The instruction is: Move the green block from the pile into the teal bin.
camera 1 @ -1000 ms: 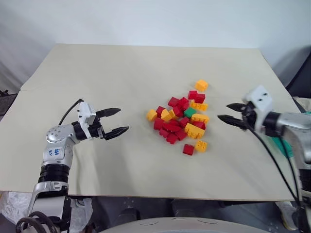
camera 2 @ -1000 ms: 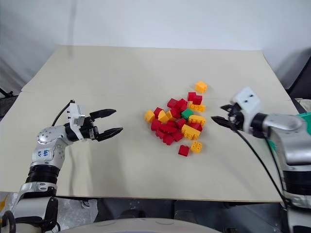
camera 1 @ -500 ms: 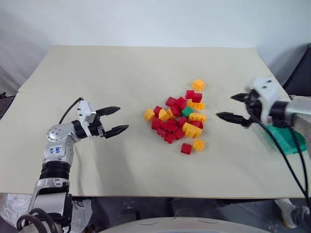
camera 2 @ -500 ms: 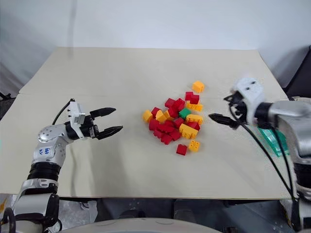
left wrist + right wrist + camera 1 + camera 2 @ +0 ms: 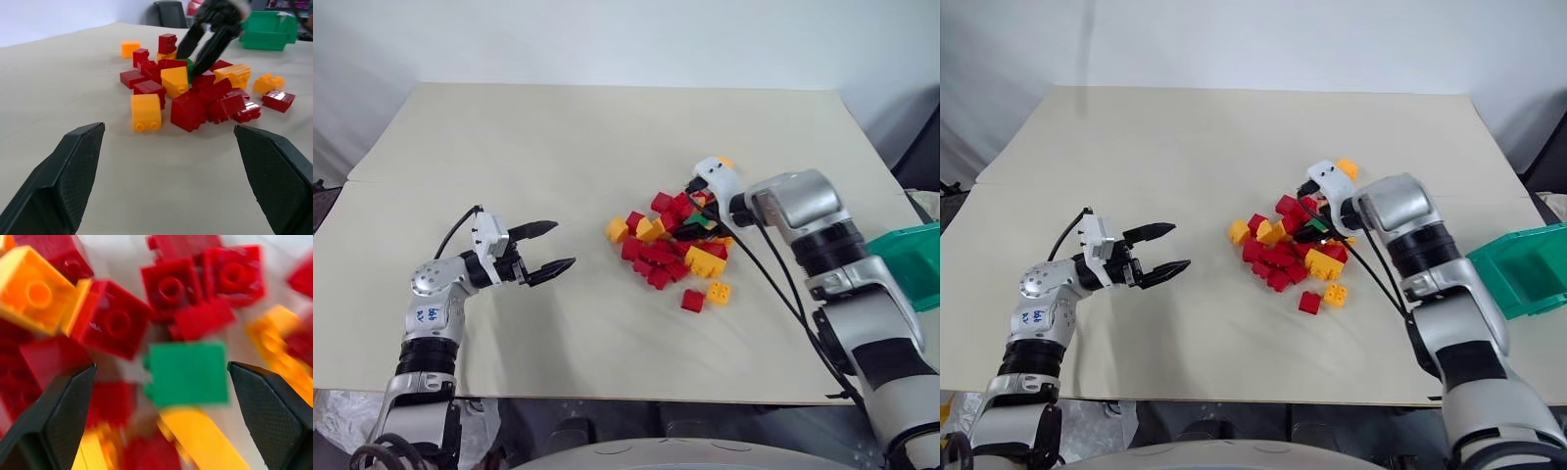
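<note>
Green block (image 5: 188, 373) not yet grasped: it lies in the pile (image 5: 674, 245), between the right gripper's (image 5: 1310, 210) spread fingers poised above. Grasp and carry to the teal bin (image 5: 1520, 269) remain.

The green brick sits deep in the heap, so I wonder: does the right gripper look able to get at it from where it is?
Probably yes. The right gripper is open above the green block, whose top is uncovered, though red and orange neighbours of the pile crowd its sides.

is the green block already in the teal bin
No, the green block lies in the pile, while the teal bin sits apart.
</note>
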Tool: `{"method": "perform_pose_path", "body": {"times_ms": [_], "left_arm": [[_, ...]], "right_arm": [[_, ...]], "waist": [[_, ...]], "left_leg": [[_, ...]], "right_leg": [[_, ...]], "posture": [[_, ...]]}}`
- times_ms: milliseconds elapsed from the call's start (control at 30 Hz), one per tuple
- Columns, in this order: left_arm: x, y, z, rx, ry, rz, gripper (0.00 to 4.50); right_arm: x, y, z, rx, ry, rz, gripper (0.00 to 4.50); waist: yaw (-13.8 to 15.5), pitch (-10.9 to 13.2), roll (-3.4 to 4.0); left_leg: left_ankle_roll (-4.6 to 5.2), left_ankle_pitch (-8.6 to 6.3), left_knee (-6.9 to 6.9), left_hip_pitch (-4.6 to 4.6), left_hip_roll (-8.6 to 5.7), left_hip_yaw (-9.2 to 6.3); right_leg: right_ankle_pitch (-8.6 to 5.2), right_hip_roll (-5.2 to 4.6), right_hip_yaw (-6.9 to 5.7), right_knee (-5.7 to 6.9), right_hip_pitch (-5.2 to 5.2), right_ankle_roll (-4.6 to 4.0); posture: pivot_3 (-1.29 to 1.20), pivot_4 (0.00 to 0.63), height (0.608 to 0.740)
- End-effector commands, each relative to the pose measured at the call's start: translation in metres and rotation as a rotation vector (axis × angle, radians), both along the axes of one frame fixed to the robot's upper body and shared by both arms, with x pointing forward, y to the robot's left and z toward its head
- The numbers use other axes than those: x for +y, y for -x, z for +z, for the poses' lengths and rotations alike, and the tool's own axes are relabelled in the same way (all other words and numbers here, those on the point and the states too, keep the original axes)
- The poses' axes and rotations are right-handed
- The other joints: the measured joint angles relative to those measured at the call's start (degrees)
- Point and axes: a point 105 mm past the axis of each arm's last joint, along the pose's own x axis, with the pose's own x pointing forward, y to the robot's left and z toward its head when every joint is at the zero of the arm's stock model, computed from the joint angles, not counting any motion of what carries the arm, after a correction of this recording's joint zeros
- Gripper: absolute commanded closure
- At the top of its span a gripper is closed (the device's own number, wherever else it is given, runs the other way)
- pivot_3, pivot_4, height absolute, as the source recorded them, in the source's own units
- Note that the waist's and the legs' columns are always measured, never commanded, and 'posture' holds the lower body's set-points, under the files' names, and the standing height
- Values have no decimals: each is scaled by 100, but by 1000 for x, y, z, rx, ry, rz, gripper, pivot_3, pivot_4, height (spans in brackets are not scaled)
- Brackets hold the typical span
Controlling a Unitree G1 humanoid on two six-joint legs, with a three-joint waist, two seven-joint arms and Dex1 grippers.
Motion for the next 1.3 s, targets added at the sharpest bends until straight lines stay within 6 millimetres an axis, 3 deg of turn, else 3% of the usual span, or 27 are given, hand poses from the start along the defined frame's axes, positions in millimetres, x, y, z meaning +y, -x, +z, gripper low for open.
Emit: {"method": "perform_pose_path", "body": {"times_ms": [33,167,333,633,733,867,1000,1133,1300], "left_arm": [[1,5,10,-47,14,8,0],[2,7,9,-45,14,14,0],[-1,8,10,-46,12,7,0],[-35,-1,24,-81,7,-101,0],[-57,-3,26,-81,4,-155,0],[-103,-7,35,-118,-17,-257,0],[-131,-8,40,-136,-29,-323,0],[-160,-6,39,-130,-55,-391,0],[-178,-6,41,-133,-40,-440,0]], "right_arm": [[-4,-7,-3,-7,46,-27,33],[-5,-9,0,-12,65,-22,871],[-14,-6,6,-26,88,-19,2379],[-46,2,71,-298,-43,-78,2378],[-67,17,84,-400,-23,-59,2378],[-123,51,104,-575,130,-89,2378],[-164,81,117,-594,210,-196,2378],[-239,114,111,-481,403,-440,2378],[-264,125,103,-439,465,-524,2378]], "waist": [[11,0,0],[8,1,2],[-1,1,2],[21,1,3],[51,1,2],[178,3,4],[155,3,5],[166,3,6],[81,6,1]], "left_leg": [[0,0,1,0,-1,-1],[0,0,2,-1,-9,-4],[0,0,2,-1,-11,-3],[-1,1,2,-2,-33,-3],[0,1,2,-4,-46,-4],[9,2,5,-12,-60,0],[17,3,8,-13,-66,45],[23,4,2,21,-57,61],[29,7,2,63,-61,123]], "right_leg": [[0,0,-4,0,1,0],[0,0,-6,3,2,0],[0,2,-5,5,0,0],[0,11,-7,6,1,0],[0,6,-15,2,5,1],[3,-1,-14,-7,8,7],[9,1,-4,-15,11,16],[10,21,13,-21,38,18],[16,26,70,-24,47,30]], "posture": [[0,150,740],[0,150,740],[0,150,740],[0,150,740],[0,150,740],[0,150,740],[0,150,740],[0,150,740],[0,150,740]]}}
